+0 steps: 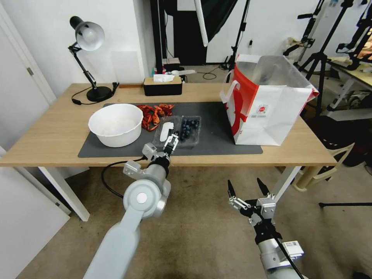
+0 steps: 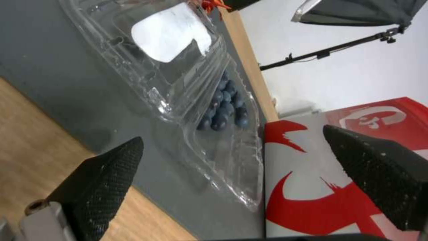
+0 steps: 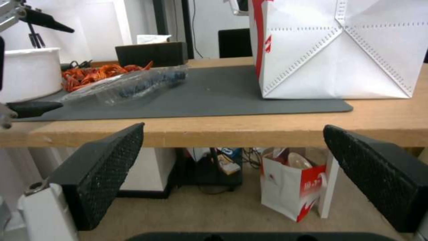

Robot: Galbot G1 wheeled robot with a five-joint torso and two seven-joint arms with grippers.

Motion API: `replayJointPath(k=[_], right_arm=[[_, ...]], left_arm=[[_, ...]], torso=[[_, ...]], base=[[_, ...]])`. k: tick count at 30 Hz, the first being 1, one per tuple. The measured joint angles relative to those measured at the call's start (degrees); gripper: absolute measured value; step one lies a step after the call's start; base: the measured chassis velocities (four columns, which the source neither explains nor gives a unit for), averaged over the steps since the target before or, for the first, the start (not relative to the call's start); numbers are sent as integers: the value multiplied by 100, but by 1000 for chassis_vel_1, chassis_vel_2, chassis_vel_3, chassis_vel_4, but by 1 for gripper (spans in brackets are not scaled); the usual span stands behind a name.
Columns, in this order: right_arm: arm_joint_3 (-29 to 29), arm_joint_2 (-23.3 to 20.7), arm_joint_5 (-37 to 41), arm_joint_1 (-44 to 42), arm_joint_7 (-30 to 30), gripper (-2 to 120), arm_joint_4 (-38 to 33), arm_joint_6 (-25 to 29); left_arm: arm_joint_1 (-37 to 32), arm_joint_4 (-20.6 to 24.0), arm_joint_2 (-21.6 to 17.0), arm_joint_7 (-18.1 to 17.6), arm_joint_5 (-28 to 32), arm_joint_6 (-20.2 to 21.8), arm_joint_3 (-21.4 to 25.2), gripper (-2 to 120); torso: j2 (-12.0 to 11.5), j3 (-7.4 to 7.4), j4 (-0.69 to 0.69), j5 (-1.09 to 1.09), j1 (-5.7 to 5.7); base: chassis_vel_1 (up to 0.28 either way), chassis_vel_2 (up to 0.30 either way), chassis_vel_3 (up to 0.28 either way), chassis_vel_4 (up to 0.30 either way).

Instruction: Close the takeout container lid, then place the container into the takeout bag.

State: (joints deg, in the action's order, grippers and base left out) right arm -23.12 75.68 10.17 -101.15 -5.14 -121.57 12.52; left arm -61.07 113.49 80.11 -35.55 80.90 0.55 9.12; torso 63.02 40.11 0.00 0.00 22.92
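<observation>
Takeout container (image 1: 177, 130) just beyond spread left gripper (image 1: 171, 142) fingers (image 2: 103, 180), untouched.

Head view: high, looking down across table (image 1: 58, 135). Left wrist: close over takeout container (image 2: 214, 110). Right wrist: in front of table edge, facing takeout bag (image 3: 339, 50); all share both.

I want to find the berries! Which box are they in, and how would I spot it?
Look at the dark mat on the wooden table. Between the white bowl and the bag lies a clear box, open flat, by the left end effector. It alone is see-through, with dark blueberries in one half.
</observation>
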Motion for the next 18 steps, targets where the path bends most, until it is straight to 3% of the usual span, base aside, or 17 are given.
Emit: replayJointPath(k=[18], right_arm=[[9,7,-1,13,12,100,74,55]], left_arm=[[268,-437,111,103,-62,-81,-29,100]], torso=[[0,0,0,0,-1]], base=[[0,0,0,0]])
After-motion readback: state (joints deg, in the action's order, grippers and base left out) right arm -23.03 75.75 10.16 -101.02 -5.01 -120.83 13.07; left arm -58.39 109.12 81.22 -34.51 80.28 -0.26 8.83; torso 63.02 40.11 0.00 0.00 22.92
